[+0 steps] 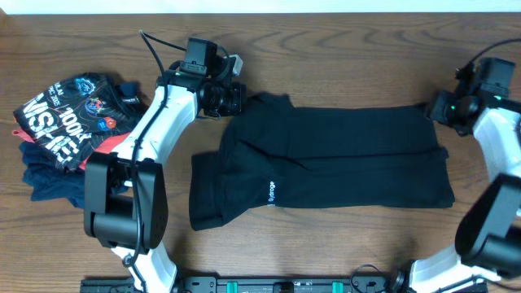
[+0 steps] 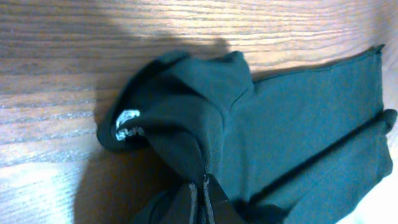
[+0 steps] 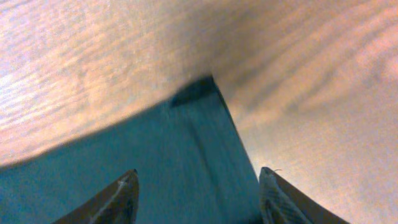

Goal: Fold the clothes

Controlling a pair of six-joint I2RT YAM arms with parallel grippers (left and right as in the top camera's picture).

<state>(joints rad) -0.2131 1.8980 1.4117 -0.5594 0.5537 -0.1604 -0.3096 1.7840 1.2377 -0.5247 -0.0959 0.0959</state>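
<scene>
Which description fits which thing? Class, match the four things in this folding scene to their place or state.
Column one:
1. left gripper
2. right gripper
3. polo shirt
4. printed tee

Column two:
A. spread out, black, with a small white logo
B. open over a shirt corner
C. crumpled, with white lettering showing
D. shut on fabric by the collar

Pairs: 1-D; 2-B; 3-A; 4-C
</scene>
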